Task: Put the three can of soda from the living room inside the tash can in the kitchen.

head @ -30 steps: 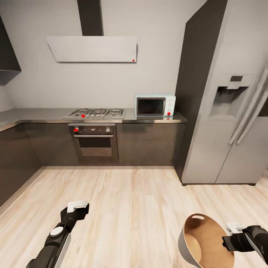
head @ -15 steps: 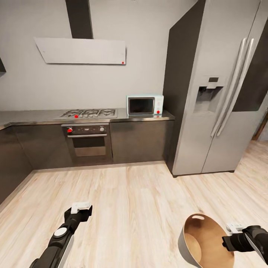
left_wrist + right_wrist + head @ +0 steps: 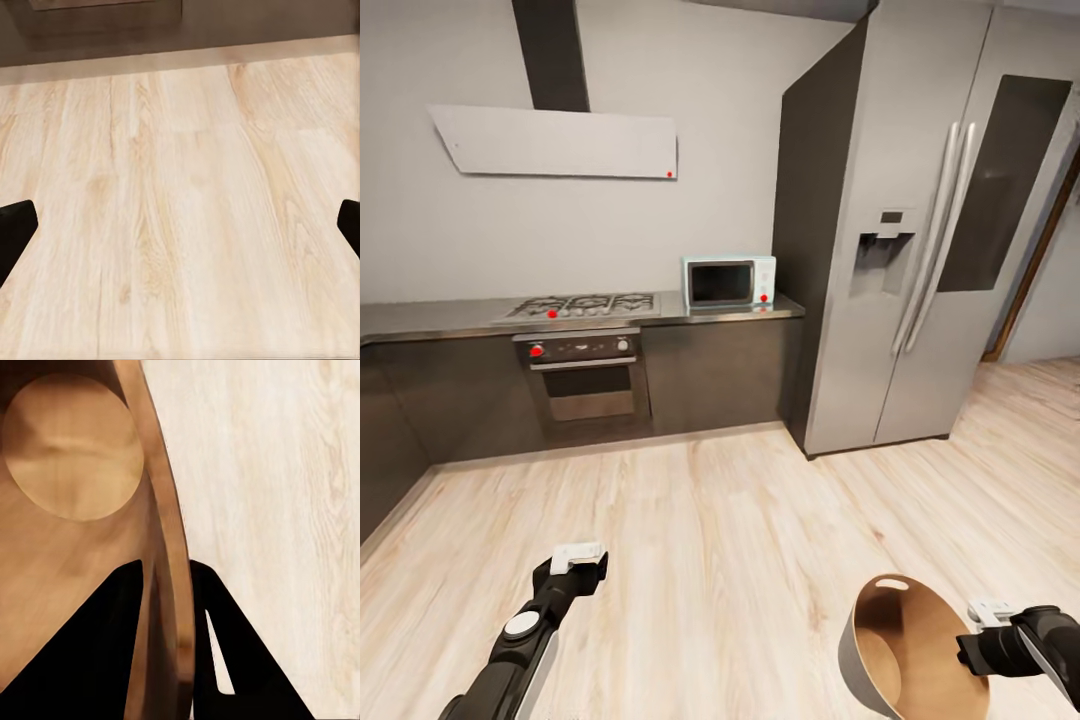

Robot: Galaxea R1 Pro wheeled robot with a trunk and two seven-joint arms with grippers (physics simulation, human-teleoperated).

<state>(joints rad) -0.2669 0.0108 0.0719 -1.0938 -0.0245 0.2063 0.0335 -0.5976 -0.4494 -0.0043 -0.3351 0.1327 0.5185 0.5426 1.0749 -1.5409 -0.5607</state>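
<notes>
- Nearest us, our right end effector (image 3: 988,622) pinches the rim of the trash can (image 3: 905,640), one finger (image 3: 105,637) inside the brown wall and the other outside it.
- The trash can hangs tilted above the pale wood floor (image 3: 740,540), its bare round bottom (image 3: 71,446) in plain sight.
- Our left end effector (image 3: 575,560) is spread wide over the floor and holds nothing; its dark fingertips (image 3: 15,232) sit at the edges of the left wrist view.
- Farther off, the dark kitchen counter (image 3: 450,318) carries a gas hob (image 3: 582,305) and a microwave (image 3: 728,282), with the oven (image 3: 582,380) beneath.
- A steel fridge (image 3: 900,250) stands to the right.
</notes>
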